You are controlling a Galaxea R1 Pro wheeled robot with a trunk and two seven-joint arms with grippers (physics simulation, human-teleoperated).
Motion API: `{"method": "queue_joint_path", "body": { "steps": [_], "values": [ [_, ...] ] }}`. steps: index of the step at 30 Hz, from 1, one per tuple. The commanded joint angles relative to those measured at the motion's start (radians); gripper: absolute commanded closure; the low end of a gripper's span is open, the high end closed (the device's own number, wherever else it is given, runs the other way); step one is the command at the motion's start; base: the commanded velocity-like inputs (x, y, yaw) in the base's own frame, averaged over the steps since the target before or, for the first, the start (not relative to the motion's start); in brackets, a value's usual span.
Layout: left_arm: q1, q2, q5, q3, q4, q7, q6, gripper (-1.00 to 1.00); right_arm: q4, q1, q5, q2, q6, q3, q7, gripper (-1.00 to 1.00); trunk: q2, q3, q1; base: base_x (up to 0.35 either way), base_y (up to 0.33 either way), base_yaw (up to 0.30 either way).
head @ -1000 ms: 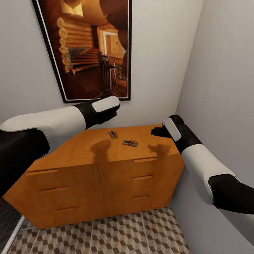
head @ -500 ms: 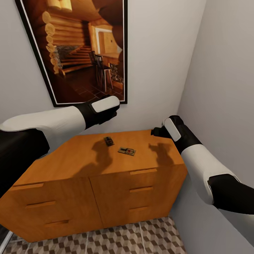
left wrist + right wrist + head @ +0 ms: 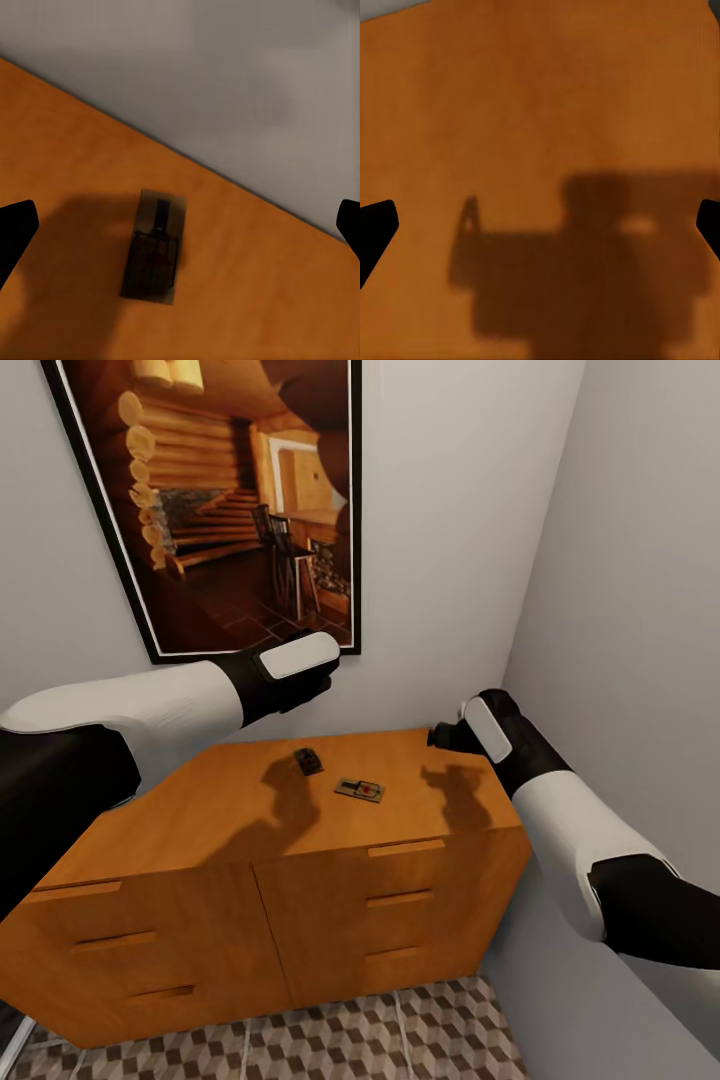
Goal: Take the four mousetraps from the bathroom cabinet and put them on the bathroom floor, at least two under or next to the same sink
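Two mousetraps lie on top of the orange wooden cabinet point(image 3: 200, 810): a dark one point(image 3: 309, 761) near the back wall and a paler one point(image 3: 360, 790) with a red spot just in front of it. My left gripper point(image 3: 180, 229) hangs open above the dark mousetrap point(image 3: 154, 255), whose top is in the gripper's shadow. My right gripper point(image 3: 540, 225) is open over the bare right part of the cabinet top point(image 3: 540, 90), holding nothing. In the head view the right gripper point(image 3: 442, 736) hovers above the cabinet's right rear corner. The bathroom floor point(image 3: 350, 1040) shows below the cabinet front.
A large framed picture point(image 3: 230, 510) of a log cabin interior hangs on the back wall above the cabinet. A grey side wall point(image 3: 630, 610) stands close on the right, next to my right arm. The cabinet front has several drawers point(image 3: 400, 900).
Since a second ago the camera has moved, so the cabinet and picture sit differently in the head view. Over the last half second nothing has visibly changed; both arms keep their pose.
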Motion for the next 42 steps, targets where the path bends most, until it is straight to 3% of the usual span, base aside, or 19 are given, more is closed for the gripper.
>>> {"method": "queue_joint_path", "body": {
  "steps": [1, 10, 19, 26, 29, 33, 39, 42],
  "values": [
    [-0.002, 0.0, 0.003, -0.008, -0.001, 0.002, 0.004, -1.0, 0.002, 0.0, -0.01, -0.001, 0.002, 0.003, -0.01, -1.0, -0.001, -0.001, 0.0, 0.002, 0.0, 0.0],
    [0.015, 0.0, 0.003, -0.008, 0.0, -0.01, -0.01, -1.0, 0.011, 0.002, -0.01, -0.001, 0.002, 0.004, -0.01, -1.0, -0.001, -0.001, 0.0, 0.0, 0.0, 0.0],
    [0.082, 0.005, 0.003, -0.008, 0.015, -0.018, -0.013, -1.0, 0.013, 0.006, -0.01, -0.002, 0.0, 0.003, -0.01, -1.0, -0.001, -0.001, 0.0, 0.0, 0.0, 0.0],
    [0.122, 0.045, -0.035, 0.031, -0.024, 0.022, 0.026, -1.0, -0.027, 0.045, -0.047, -0.038, -0.014, 0.041, 0.029, -1.0, -0.001, -0.001, 0.0, 0.0, 0.0, 0.0],
    [0.139, 0.039, -0.018, 0.042, -0.035, 0.012, 0.031, -1.0, -0.023, 0.039, -0.066, -0.021, 0.002, 0.024, 0.023, -1.0, -0.001, -0.001, 0.0, 0.0, 0.0, 0.0],
    [0.161, 0.017, 0.003, 0.019, -0.012, -0.004, 0.009, -1.0, -0.001, 0.017, -0.045, 0.002, 0.012, 0.009, 0.001, -1.0, -0.001, -0.001, 0.0, 0.0, 0.0, 0.0],
    [0.196, 0.006, 0.003, -0.001, 0.014, -0.004, -0.007, -1.0, 0.02, -0.017, -0.014, 0.036, 0.015, 0.004, -0.025, -1.0, -0.001, -0.001, 0.0, 0.0, 0.0, 0.0],
    [0.213, 0.004, 0.003, -0.003, 0.017, -0.004, -0.008, -1.0, 0.022, -0.021, -0.012, 0.041, 0.016, 0.003, -0.025, -1.0, -0.001, -0.001, 0.0, 0.0, 0.0, 0.0]
  ]
}}
